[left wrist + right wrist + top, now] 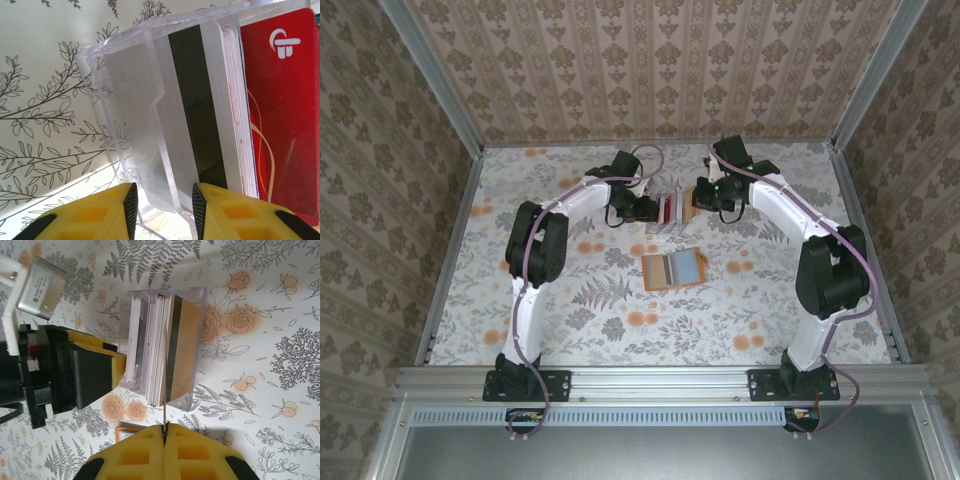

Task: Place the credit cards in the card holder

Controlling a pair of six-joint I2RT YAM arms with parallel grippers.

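Note:
A clear rack (665, 213) near the table's middle holds a row of upright credit cards (152, 350), with a red card (280, 110) in the middle. My left gripper (163, 200) is part open around the rack's clear end wall (130, 100); it sits on the rack's left side (645, 208). On the rack's right side, my right gripper (697, 198) is shut on the edge of one thin card (164, 405), which is lifted above the others. The orange card holder (674, 269) lies open and flat on the table in front of the rack, and its corner (122, 432) peeks out beside my right fingers.
The table is covered with a floral cloth (570, 320). Patterned walls and metal rails enclose it on three sides. Both arms arch in from the near edge and meet at the rack.

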